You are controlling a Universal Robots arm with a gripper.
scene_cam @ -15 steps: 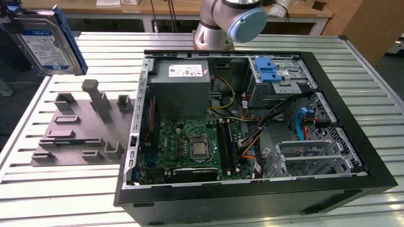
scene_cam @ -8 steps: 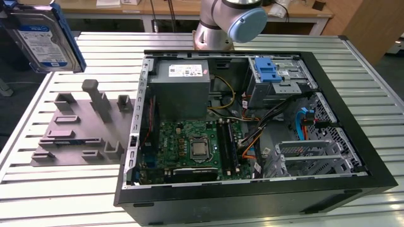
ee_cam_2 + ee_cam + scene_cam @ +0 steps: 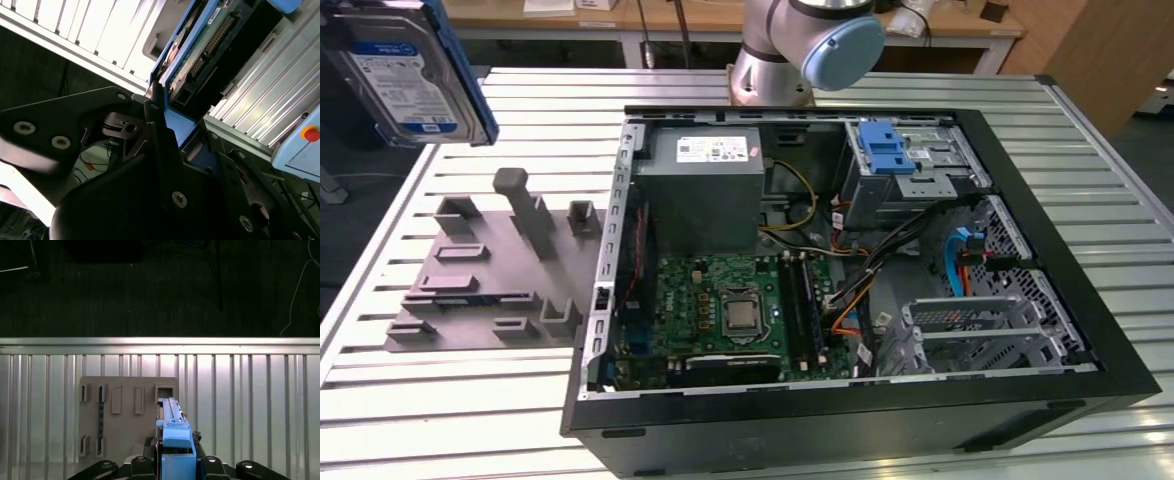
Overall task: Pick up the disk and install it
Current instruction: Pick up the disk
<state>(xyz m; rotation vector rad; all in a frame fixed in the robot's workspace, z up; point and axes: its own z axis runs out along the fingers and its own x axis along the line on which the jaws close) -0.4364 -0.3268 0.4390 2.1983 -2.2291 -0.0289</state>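
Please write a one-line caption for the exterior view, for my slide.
The disk hangs high at the exterior view's left; holder plate and open computer case lie on the table.

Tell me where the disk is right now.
The disk hangs at the exterior view's upper left, raised over the grey fixture plate and clear of the open computer case, clamped in the gripper.

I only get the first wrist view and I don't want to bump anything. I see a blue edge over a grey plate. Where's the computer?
Observer: The open case lies on the table, at the exterior view's right of that plate.
Operator: Is my disk up high?
Observer: Yes, the disk hangs in the air at the exterior view's upper left, label facing that camera.
Operator: Is it held tight?
Observer: In the second wrist view the end effector is shut on it.
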